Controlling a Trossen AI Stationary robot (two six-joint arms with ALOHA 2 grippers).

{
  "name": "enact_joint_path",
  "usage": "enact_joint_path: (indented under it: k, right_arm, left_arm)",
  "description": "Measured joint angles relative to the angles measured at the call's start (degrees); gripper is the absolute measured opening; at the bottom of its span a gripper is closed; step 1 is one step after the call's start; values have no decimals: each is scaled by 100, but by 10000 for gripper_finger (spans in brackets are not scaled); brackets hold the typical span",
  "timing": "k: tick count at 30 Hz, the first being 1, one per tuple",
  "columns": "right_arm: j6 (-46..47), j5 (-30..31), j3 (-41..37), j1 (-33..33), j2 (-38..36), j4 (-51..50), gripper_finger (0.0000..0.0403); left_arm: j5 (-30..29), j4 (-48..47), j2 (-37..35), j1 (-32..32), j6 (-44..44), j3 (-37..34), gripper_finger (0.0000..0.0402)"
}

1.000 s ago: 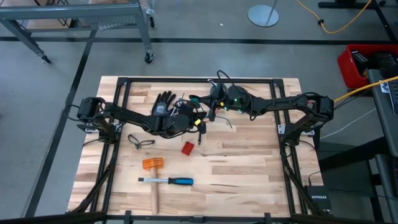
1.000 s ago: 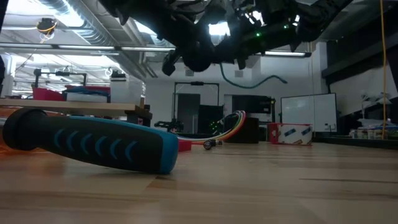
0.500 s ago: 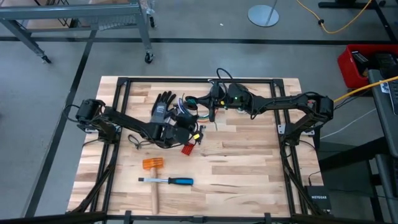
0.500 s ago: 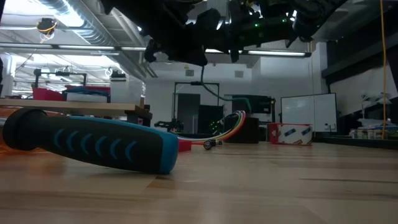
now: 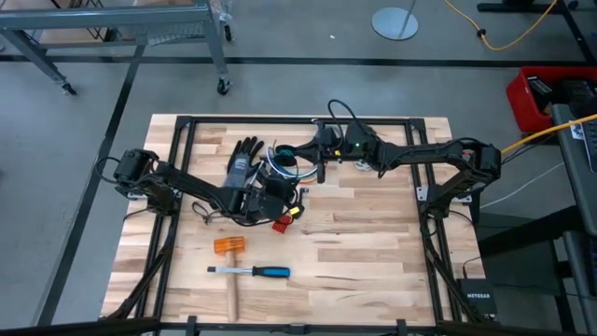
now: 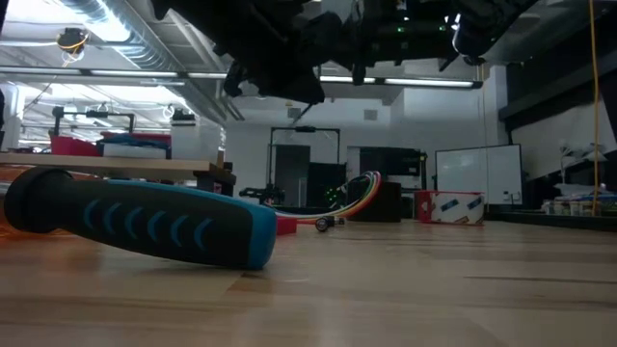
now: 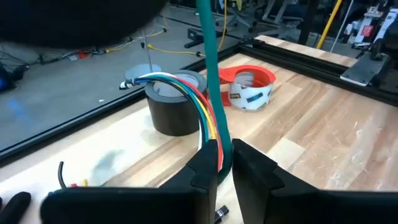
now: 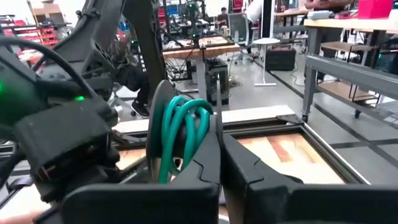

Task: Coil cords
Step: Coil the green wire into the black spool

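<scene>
Above the table's middle, the left gripper (image 7: 225,163) has the green cord between its fingers. Beside it, the right gripper (image 8: 219,163) clamps 1 green coil (image 8: 181,132).

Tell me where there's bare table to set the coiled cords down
The table is bare across its right half, right of the chisel and in front of the right gripper. It is crowded around the left gripper: glove, tape roll, red tape ring, mallet.
</scene>
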Motion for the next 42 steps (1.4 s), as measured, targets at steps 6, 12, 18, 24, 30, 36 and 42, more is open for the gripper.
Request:
enact_joint_path:
  k: [6, 12, 18, 24, 30, 36, 42]
  right_arm:
    - [-1, -149, -2, 0, 0, 149, 1]
    - [-2, -153, -7, 0, 2, 170, 1]
    - [-23, -175, -13, -39, 9, 153, 1]
    - [34, -364, -20, -183, 15, 107, 1]
    - [39, -466, -22, -181, 15, 111, 1]
    - [40, -516, -22, -183, 15, 118, 1]
    - [-31, -1034, -22, -220, 15, -134, 1]
  left_arm:
    - [-41, 25, 0, 2, 4, 0, 46]
    - [-41, -1, 0, 4, 39, 0, 38]
    - [9, -264, -2, -48, -126, 0, 29]
    - [-15, -656, -11, -183, -662, 2, 18]
    - [-15, -707, -12, -251, -710, 0, 16]
    - [-88, -716, -13, -249, -912, 0, 5]
    - [-166, -893, -13, -281, -1492, -4, 3]
